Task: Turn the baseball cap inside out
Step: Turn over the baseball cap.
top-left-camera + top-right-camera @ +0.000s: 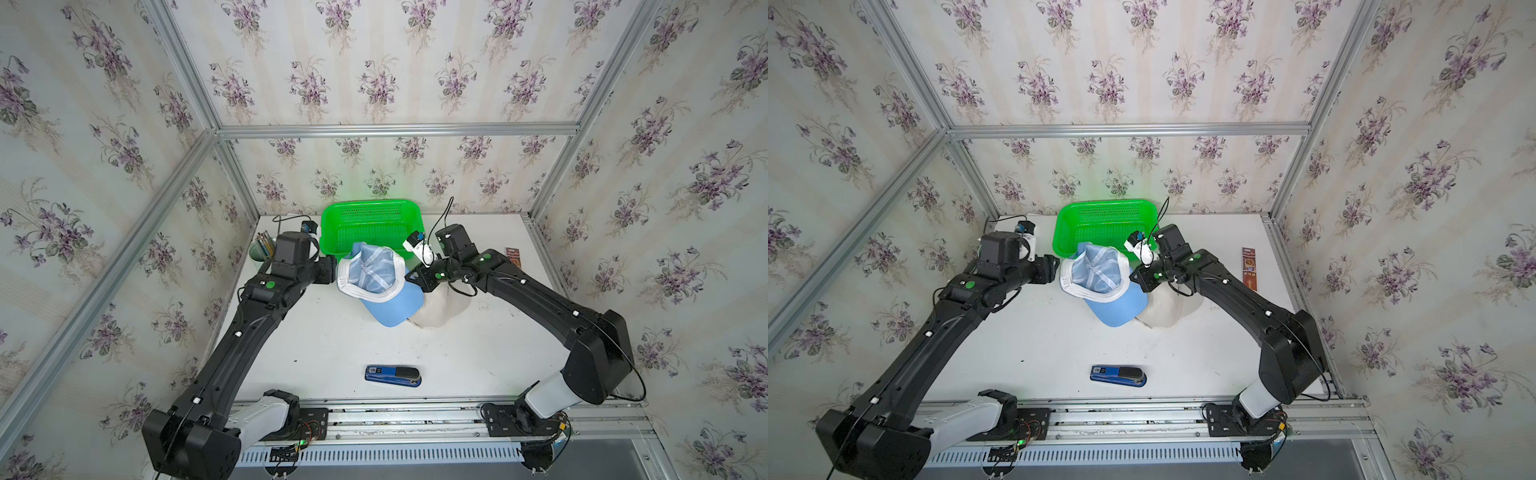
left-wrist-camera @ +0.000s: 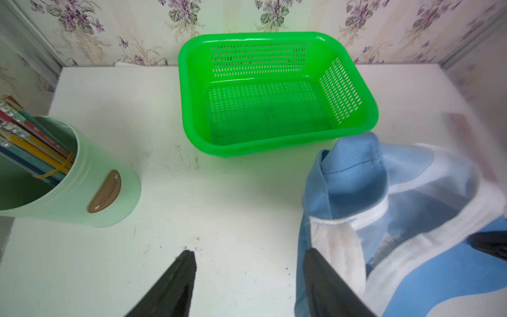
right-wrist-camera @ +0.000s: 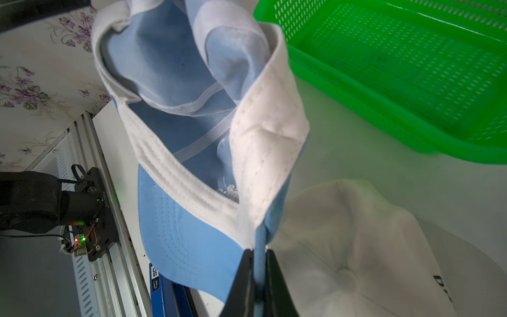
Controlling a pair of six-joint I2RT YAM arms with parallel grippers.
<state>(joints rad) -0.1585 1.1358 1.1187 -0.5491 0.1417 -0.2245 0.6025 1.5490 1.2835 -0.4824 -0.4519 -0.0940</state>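
Now, mid-task: I hold the blue baseball cap (image 1: 376, 272) lifted, lining upward, just before the green basket (image 1: 370, 203) and over a white cap (image 1: 440, 309) lying on the table (image 1: 332, 345). My right gripper (image 3: 259, 252) is clenched on its sweatband beside the brim; my left gripper (image 2: 249, 255) stands spread, grasping nothing, at the rear rim. Best, I judge, to keep that pinch firm and push the crown through the opening. Only the right wrist view shows the pinch; only the left wrist view shows the spread jaws

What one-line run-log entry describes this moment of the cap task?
blue cap: opening up, lining showing | left gripper: jaws open beside it | right gripper: jaws shut on its rim | white cap: lying beside
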